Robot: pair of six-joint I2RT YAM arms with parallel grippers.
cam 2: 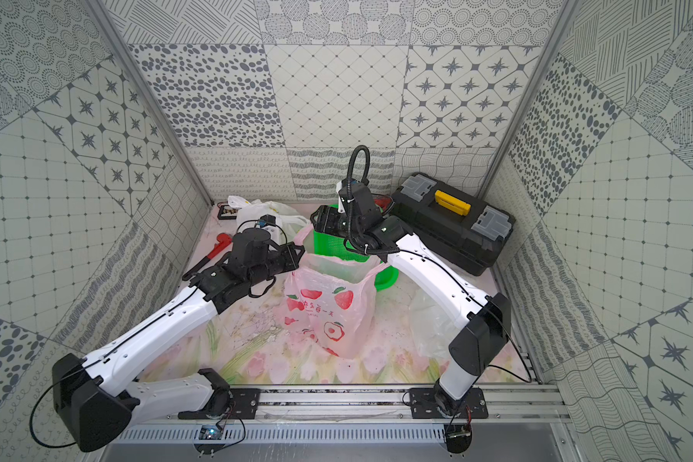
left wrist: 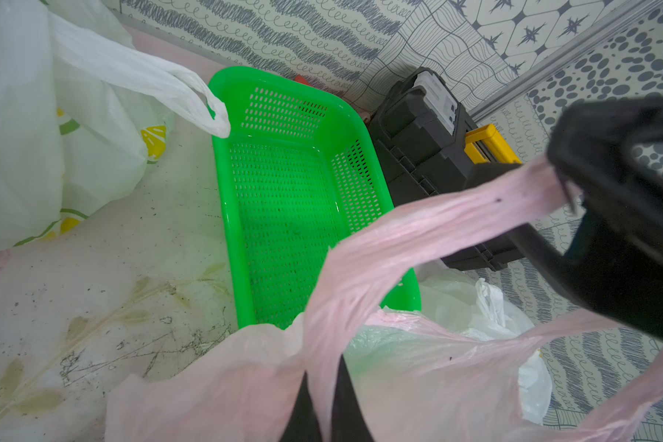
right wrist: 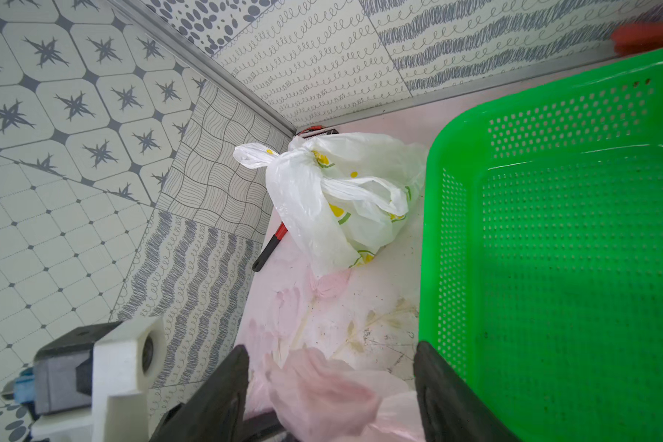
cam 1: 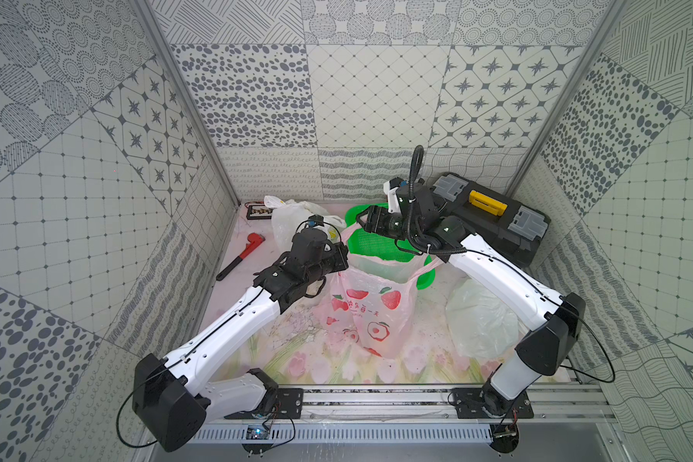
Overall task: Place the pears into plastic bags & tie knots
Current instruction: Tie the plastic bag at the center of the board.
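Your left claw (left wrist: 324, 382) was pinched shut on one handle of the pink strawberry bag (cam 1: 371, 308), standing at the desk's (cam 1: 257, 352) middle by the green basket (cam 1: 367, 240). The same handle (left wrist: 437, 222) stretched up into the spread jaws of your right claw (right wrist: 332, 346).

Centre: pink bag (cam 1: 371, 316), translucent w/ red strawberry prints, green leaves. Far left: white bag (right wrist: 341, 199) w/ yellow lemon-slice prints; basket (left wrist: 284, 199) bright green w/ rows of small holes. Far right: toolbox (cam 1: 497, 228) black, yellow handle, grey latches; wrench (cam 1: 239, 256) left, red + black; mat (cam 1: 317, 372) pale pink tulip print; walls (cam 1: 377, 96) cream w/ grey patchwork patterns.
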